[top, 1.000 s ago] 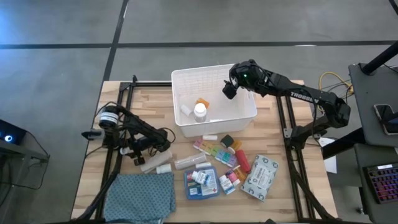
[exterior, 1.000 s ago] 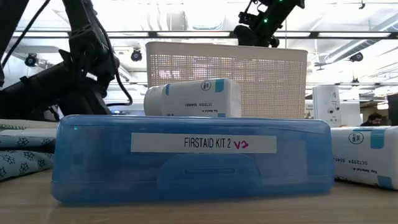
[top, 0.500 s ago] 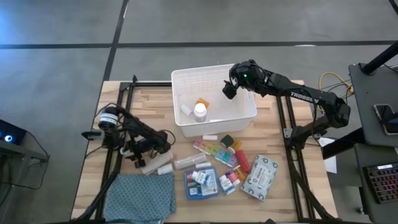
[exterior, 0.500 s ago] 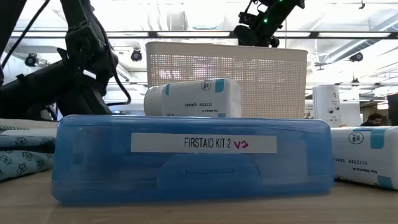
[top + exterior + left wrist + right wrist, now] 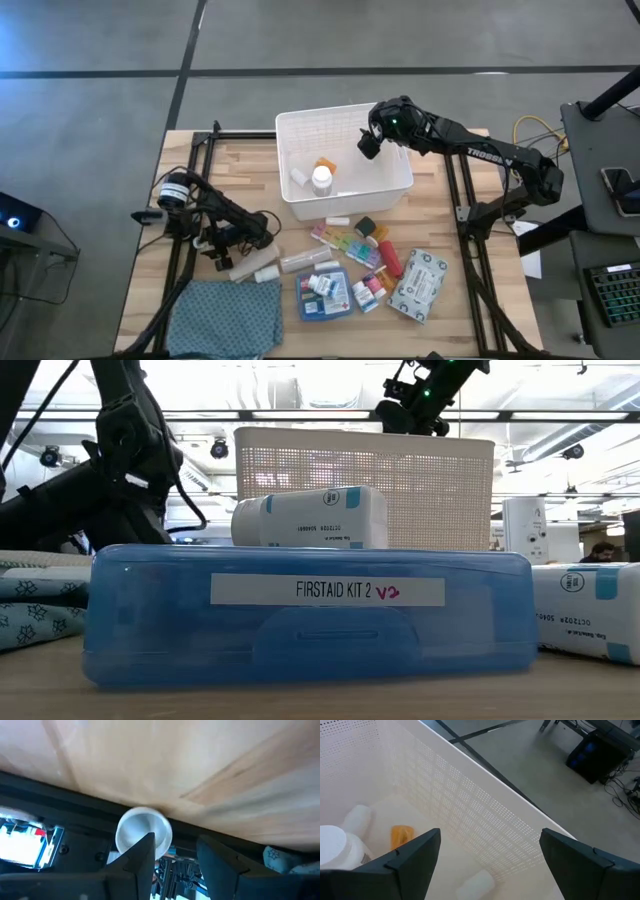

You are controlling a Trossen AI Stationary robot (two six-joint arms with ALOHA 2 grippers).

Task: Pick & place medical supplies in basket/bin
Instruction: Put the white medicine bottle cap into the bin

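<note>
White bin (image 5: 300, 125) has perforated walls; inside lie 1 orange container (image 5: 326, 163) and white bottles. Right gripper (image 5: 367, 143) hangs spread and empty above; left gripper (image 5: 262, 232) partly closed, hold unclear.

Wooden table (image 5: 200, 140): bin (image 5: 345, 195), supplies (image 5: 365, 265), cloth (image 5: 225, 315)

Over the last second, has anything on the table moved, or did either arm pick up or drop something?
Only the left gripper shifted a little, and with it the white tubes beside the teal cloth; in the left wrist view a white round cap sits at its fingers, but a grip cannot be confirmed. The right gripper stays open over the white bin, empty. The other supplies lie unchanged.
</note>
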